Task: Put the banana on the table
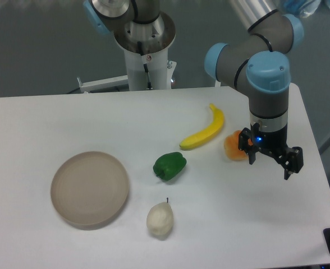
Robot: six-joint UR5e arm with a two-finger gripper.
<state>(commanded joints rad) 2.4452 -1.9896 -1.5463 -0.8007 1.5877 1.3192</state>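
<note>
The bright yellow banana (205, 130) lies flat on the white table (53, 120), right of centre, its stem end pointing to the back. My gripper (269, 166) hangs to the right of the banana, apart from it, with its two dark fingers spread and nothing between them. It stands just in front of and beside the orange fruit (234, 145), partly covering it.
A green pepper (169, 166) sits just left of the banana's near end. A pale cream pear (160, 219) lies near the front. A round beige plate (90, 189) sits at the front left. The table's right edge is close to the gripper.
</note>
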